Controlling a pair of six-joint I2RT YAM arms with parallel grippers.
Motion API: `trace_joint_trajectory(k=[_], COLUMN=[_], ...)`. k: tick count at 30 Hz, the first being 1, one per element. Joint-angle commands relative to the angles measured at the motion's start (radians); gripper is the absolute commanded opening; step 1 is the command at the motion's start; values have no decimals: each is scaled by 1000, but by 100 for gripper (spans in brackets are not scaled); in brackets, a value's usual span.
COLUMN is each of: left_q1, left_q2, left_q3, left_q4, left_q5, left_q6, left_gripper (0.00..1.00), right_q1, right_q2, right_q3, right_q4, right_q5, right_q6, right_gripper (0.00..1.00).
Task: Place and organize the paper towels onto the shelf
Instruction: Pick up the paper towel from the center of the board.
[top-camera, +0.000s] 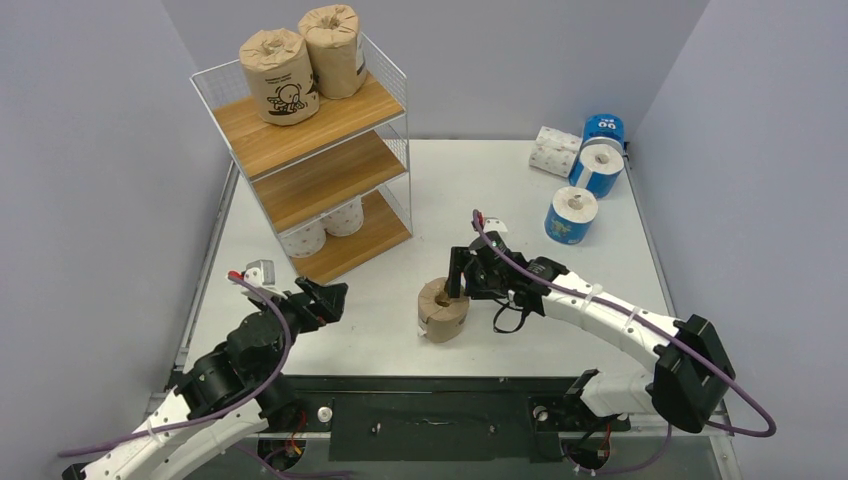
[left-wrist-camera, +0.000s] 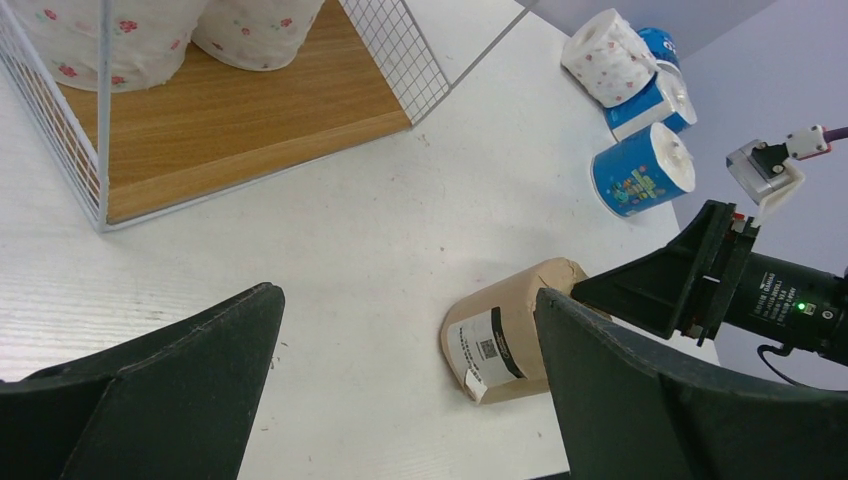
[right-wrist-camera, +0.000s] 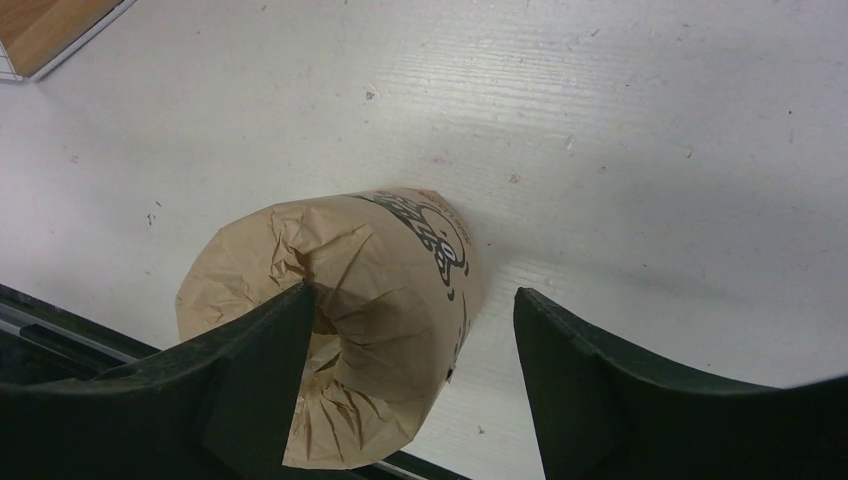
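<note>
Brown roll (right-wrist-camera: 385, 255) under spread right gripper (right-wrist-camera: 412, 293)

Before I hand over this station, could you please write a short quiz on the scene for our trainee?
1. True or false: the middle tier of the wire shelf holds two rolls.
2. How many brown-wrapped rolls stand on its top tier?
3. Which is at the loose brown-wrapped roll: A, the left end effector; B, the right end effector?
Key: 1 false; 2 two; 3 B.
</note>
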Motion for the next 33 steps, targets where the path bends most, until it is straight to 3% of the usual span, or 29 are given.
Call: trace_joint_trajectory(k=[1, 12, 21, 33], left_q1=[-1, -1, -1, -2], left_q2=[-67, -36, -25, -27], left_q3=[-36, -53, -72, -100], left_q4=[39, 48, 83, 119], left_q5=[37, 53, 78, 92], left_q6=[-15, -4, -9, -24], left_gripper=[96, 96, 96, 97], right_q1=[2, 57, 133, 141], right_q2=[-4, 62, 103, 151], right_q3=[24, 46, 78, 149], right_q4=[20, 1, -81, -180], right_q5=[-16, 2, 31, 33], right_q6=[-3, -7, -27, -48], right_gripper=[68, 61, 63, 38])
